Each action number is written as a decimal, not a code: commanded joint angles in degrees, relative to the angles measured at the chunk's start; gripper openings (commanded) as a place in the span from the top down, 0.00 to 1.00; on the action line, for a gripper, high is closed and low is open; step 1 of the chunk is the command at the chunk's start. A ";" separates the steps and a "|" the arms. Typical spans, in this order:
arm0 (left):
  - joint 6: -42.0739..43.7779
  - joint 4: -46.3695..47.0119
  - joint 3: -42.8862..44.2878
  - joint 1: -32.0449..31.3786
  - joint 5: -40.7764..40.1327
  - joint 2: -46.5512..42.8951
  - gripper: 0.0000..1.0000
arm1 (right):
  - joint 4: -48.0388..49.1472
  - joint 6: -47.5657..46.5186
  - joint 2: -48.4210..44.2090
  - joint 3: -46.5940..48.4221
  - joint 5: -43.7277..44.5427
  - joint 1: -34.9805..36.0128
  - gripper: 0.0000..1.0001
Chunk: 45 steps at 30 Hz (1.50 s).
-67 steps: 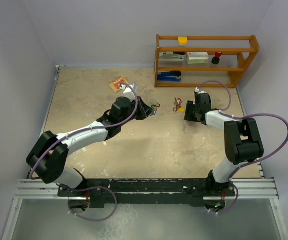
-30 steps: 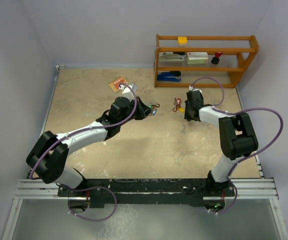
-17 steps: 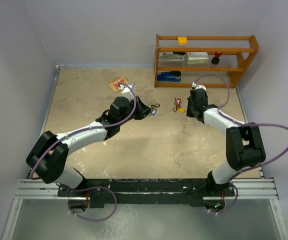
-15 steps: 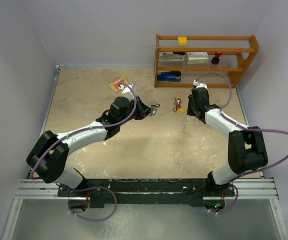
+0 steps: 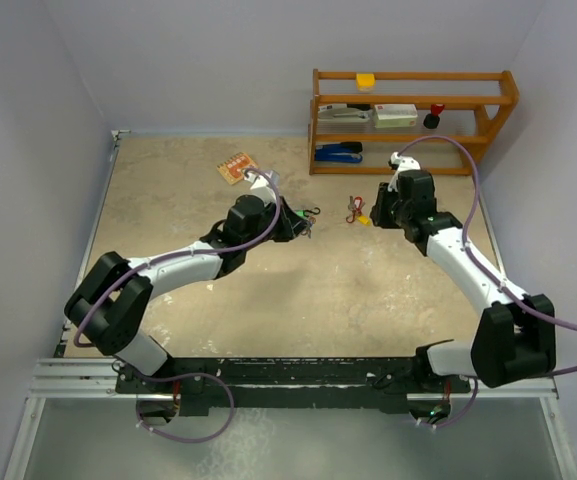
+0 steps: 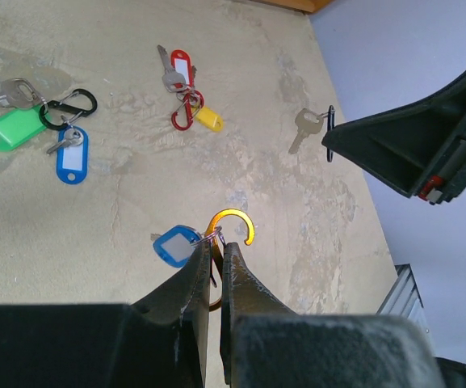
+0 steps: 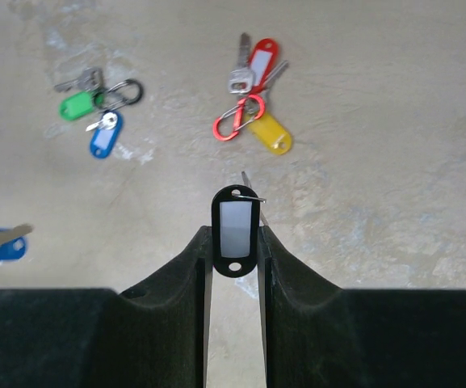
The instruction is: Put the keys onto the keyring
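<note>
Right hand (image 7: pixel 233 236) pinches the black tag (image 7: pixel 233 217); its dangling key (image 6: pixel 304 128) could miss the orange clip (image 6: pixel 231 212) the left hand (image 6: pixel 218 247) pinches.

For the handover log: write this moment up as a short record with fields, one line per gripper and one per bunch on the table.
left gripper: shut on the orange clip, which carries a light blue tag
right gripper: shut on the black-framed tag, with its key dangling
held items: apart, key not on the orange clip
table bunch one: black clip with green tag and dark blue tag
table bunch two: red clip with red tag and yellow tag
</note>
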 commanded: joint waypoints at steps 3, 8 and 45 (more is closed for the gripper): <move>-0.92 5.23 0.52 0.34 2.12 1.15 1.00 | -7.08 -4.65 -0.47 6.06 -9.75 0.28 0.80; -0.91 5.25 0.31 0.31 2.26 1.41 1.00 | -14.93 -7.67 4.05 10.71 -16.36 0.29 0.79; -0.23 6.07 2.58 -0.72 4.05 5.63 1.00 | -23.84 -11.06 10.79 19.88 -19.45 5.88 0.81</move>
